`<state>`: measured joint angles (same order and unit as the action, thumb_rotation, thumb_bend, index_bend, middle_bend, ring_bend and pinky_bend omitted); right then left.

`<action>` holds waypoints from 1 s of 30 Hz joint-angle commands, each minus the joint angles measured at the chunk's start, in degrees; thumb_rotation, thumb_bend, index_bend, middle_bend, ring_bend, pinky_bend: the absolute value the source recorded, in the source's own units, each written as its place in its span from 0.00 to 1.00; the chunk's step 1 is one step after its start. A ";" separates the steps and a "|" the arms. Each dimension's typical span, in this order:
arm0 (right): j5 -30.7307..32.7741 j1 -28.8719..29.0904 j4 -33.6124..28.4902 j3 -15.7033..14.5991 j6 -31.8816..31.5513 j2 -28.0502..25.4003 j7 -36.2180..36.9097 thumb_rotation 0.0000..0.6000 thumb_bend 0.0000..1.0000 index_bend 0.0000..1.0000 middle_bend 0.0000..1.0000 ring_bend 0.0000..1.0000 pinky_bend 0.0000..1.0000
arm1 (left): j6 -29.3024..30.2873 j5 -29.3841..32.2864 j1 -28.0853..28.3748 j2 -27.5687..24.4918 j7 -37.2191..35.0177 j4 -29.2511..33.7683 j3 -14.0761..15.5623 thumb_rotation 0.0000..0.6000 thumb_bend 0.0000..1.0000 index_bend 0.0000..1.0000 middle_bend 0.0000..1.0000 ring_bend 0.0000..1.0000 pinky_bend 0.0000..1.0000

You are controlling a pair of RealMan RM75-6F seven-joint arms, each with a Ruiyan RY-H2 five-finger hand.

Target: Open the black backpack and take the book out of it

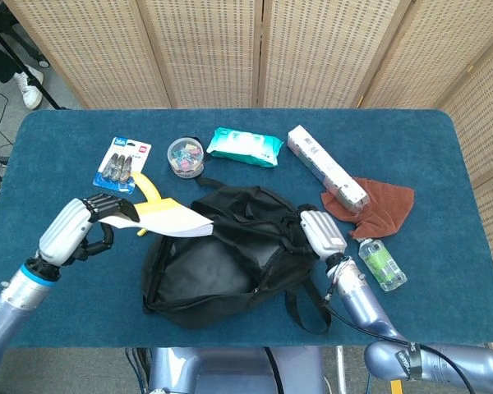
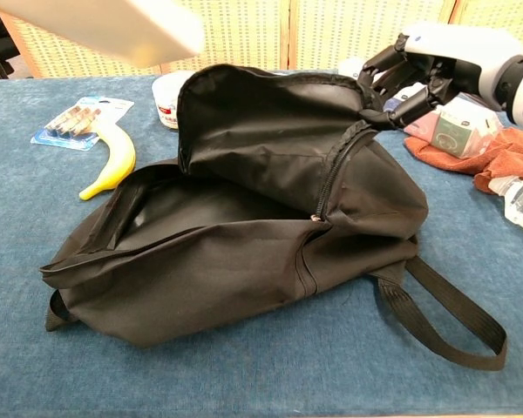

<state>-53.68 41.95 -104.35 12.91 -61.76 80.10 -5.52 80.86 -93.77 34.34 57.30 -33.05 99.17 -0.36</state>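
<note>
Backpack [image 1: 230, 258], black, lying mid-table with its flap open; my right hand [image 1: 323, 232] pinches the flap's right edge, fingers [image 2: 392, 74] curled on the fabric; book [image 1: 160, 215] clear of the bag, held up at its left by my left hand [image 1: 70, 234], fingers wrapped round the near end. I log on the far side: battery pack [image 1: 122, 164], banana [image 2: 113, 165], tub [image 1: 186, 157], wipes [image 1: 245, 146], box [image 1: 326, 167]; right: brown cloth [image 1: 386, 201], bottle [image 1: 382, 263].
</note>
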 commanded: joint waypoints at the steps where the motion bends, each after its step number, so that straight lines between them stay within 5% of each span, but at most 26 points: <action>1: -0.35 -0.23 0.46 0.06 0.25 0.09 0.29 1.00 0.64 0.64 0.65 0.39 0.18 | -10.74 4.90 1.38 -7.69 -1.38 0.77 1.74 1.00 0.95 0.82 0.58 0.47 0.53; 5: -0.50 -0.39 0.90 0.24 0.57 0.37 0.39 1.00 0.64 0.64 0.65 0.39 0.18 | -18.32 11.68 2.95 -8.65 6.20 -1.74 1.14 1.00 0.95 0.82 0.58 0.47 0.53; 10: -0.68 -0.86 1.67 -0.19 0.92 0.70 0.00 1.00 0.64 0.64 0.65 0.39 0.18 | -16.19 24.05 1.98 2.14 26.91 -10.87 -2.51 1.00 0.95 0.82 0.58 0.47 0.53; 14: -0.77 -1.17 2.02 -0.04 1.19 0.71 0.05 1.00 0.64 0.64 0.65 0.39 0.18 | -16.62 28.71 2.01 7.44 33.80 -14.77 -4.02 1.00 0.93 0.82 0.57 0.47 0.53; 16: -0.92 -1.33 2.05 0.01 1.29 0.66 0.09 1.00 0.64 0.64 0.65 0.39 0.18 | -16.14 29.79 1.80 9.34 34.88 -16.27 -4.89 1.00 0.91 0.81 0.47 0.41 0.53; 18: -1.80 -1.48 1.82 -0.27 2.62 0.13 0.99 1.00 0.59 0.61 0.59 0.37 0.17 | -15.10 30.07 1.15 11.55 34.42 -18.10 -5.88 1.00 0.86 0.68 0.25 0.25 0.49; 20: -3.44 -1.55 1.53 -0.63 5.37 -1.43 3.41 1.00 0.39 0.52 0.47 0.29 0.15 | -15.98 31.01 0.92 11.75 34.34 -17.95 -6.37 1.00 0.78 0.39 0.03 0.05 0.34; 22: -5.01 -1.61 1.53 -0.89 7.18 -2.58 5.08 1.00 0.15 0.38 0.34 0.16 0.10 | -16.51 31.36 0.73 11.38 33.80 -17.13 -7.00 1.00 0.71 0.19 0.00 0.00 0.24; 24: -6.77 -1.73 1.17 -1.28 8.39 -3.58 6.24 1.00 0.03 0.28 0.23 0.07 0.08 | -16.48 31.05 0.22 10.55 32.64 -15.77 -7.50 1.00 0.63 0.06 0.00 0.00 0.20; 30: -11.46 -2.29 -0.68 -2.67 9.34 -5.94 6.88 1.00 0.00 0.16 0.03 0.00 0.04 | -15.67 28.16 -2.04 6.06 28.30 -9.32 -7.87 1.00 0.42 0.00 0.00 0.00 0.12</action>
<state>-64.48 39.87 -104.51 10.67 -52.75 74.74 1.11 64.87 -64.56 33.21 64.79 -3.39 88.20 -7.97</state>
